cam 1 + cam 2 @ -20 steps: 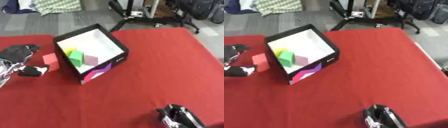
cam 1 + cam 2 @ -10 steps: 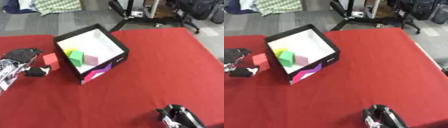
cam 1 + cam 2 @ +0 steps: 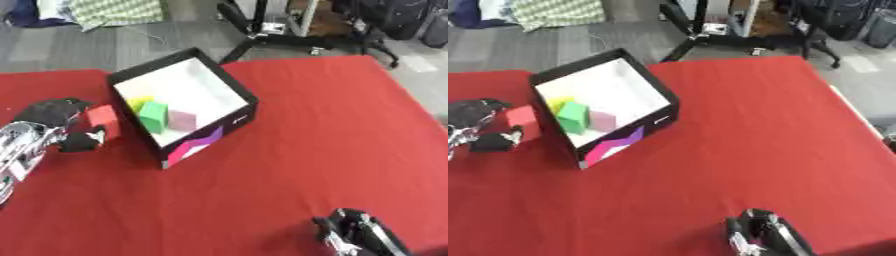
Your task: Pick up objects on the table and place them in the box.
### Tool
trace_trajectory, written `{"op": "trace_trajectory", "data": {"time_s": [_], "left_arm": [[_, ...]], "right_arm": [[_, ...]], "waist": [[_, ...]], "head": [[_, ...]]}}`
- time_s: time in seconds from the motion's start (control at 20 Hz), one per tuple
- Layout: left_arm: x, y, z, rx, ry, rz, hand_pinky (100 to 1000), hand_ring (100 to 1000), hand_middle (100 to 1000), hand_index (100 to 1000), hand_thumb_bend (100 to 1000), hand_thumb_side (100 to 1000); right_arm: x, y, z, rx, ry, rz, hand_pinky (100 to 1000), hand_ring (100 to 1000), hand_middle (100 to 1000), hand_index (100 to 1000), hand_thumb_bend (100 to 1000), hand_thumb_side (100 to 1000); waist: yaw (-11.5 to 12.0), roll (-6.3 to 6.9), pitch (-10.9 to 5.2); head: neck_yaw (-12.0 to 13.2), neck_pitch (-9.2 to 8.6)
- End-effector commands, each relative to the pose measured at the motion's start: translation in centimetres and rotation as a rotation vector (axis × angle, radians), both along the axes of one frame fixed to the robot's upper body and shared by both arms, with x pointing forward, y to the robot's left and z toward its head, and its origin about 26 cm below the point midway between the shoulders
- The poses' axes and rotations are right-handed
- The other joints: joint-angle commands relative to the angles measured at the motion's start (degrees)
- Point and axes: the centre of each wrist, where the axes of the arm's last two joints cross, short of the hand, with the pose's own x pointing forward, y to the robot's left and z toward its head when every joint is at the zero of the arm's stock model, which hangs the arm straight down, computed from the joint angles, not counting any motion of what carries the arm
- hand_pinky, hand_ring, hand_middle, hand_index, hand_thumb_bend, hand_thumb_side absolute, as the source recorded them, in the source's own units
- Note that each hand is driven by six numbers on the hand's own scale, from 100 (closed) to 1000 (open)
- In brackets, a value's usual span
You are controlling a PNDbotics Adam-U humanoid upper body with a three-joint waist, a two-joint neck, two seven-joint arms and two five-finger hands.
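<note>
A black box with a white inside lies tilted at the table's centre left. In it are a yellow block, a green block and a pink block. A red block sits just outside the box's left wall. My left hand comes in from the left, with dark fingers curled over the block's upper left and the thumb under its lower left. My right hand rests near the bottom edge, right of centre, fingers relaxed and holding nothing.
The red tablecloth spreads wide to the right of the box. Beyond the far edge are grey floor, a checked cloth and black chair bases.
My left hand has slid right toward the box, and its fingers and thumb have drawn in around the red block. The box and my right hand stay put.
</note>
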Motion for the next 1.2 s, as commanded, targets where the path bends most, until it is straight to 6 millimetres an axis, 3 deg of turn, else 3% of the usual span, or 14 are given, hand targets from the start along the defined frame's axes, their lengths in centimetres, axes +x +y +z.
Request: {"op": "trace_trajectory", "data": {"time_s": [0.05, 0.25, 0.35, 0.45, 0.5, 0.55, 0.65, 0.7, 0.9, 1.2], "left_arm": [[0.4, -0.1, 1.0, -0.002, -0.029, -0.009, 828, 804, 867, 989, 100, 835], [0.5, -0.4, 0.4, -0.002, -0.001, -0.028, 826, 793, 850, 981, 100, 819], [0.5, -0.5, 0.2, -0.003, 0.017, -0.04, 821, 769, 823, 969, 100, 764], [0.5, -0.7, 0.1, -0.007, 0.033, -0.055, 811, 739, 785, 944, 100, 652], [0.5, -0.8, 0.2, -0.01, 0.031, -0.061, 791, 682, 708, 897, 100, 505], [0.5, -0.8, 0.3, -0.016, 0.024, -0.067, 787, 670, 686, 886, 100, 475], [0.4, -1.0, 0.5, -0.03, 0.003, -0.082, 745, 580, 558, 814, 100, 294], [0.3, -1.1, 0.8, -0.041, -0.016, -0.092, 707, 516, 489, 772, 100, 253], [-0.1, -1.4, 2.7, -0.088, -0.124, -0.122, 623, 370, 321, 662, 100, 241], [-1.7, -1.7, 8.6, -0.167, -0.358, -0.184, 612, 317, 260, 630, 100, 253]], "right_arm": [[0.1, -0.1, 0.6, -0.008, -0.021, 0.004, 857, 469, 231, 461, 100, 202], [0.2, -0.1, 0.6, -0.008, -0.022, 0.006, 857, 469, 231, 461, 100, 202], [0.2, -0.1, 0.6, -0.008, -0.022, 0.007, 857, 469, 231, 461, 100, 202], [0.2, -0.1, 0.6, -0.008, -0.022, 0.007, 857, 469, 231, 461, 100, 202], [0.2, -0.1, 0.6, -0.009, -0.021, 0.007, 857, 469, 231, 461, 100, 202], [0.2, -0.1, 0.6, -0.009, -0.021, 0.007, 857, 469, 231, 461, 100, 202], [0.2, -0.1, 0.6, -0.009, -0.021, 0.007, 857, 469, 231, 461, 100, 202], [0.2, -0.1, 0.6, -0.009, -0.021, 0.007, 857, 469, 231, 461, 100, 202], [0.1, -0.1, 0.6, -0.011, -0.02, 0.004, 857, 469, 231, 461, 100, 202], [0.0, -0.3, 0.4, -0.014, -0.013, -0.002, 857, 469, 231, 461, 100, 201]], "waist": [[-0.1, -0.08, -0.79], [-0.2, -0.1, -0.73], [-0.2, -0.1, -0.74], [-0.1, -0.1, -0.75], [-0.1, -0.1, -0.76], [-0.1, -0.1, -0.76], [-0.1, -0.1, -0.78], [-0.1, -0.1, -0.8], [-0.2, -0.02, -0.95], [-0.1, 0.32, -1.48]], "head": [[0.0, -0.36], [-0.1, -0.26], [-0.1, -0.26], [-0.1, -0.26], [-0.1, -0.27], [-0.1, -0.27], [-0.1, -0.26], [-0.2, -0.26], [-0.4, -0.33], [-0.7, -0.02]]}}
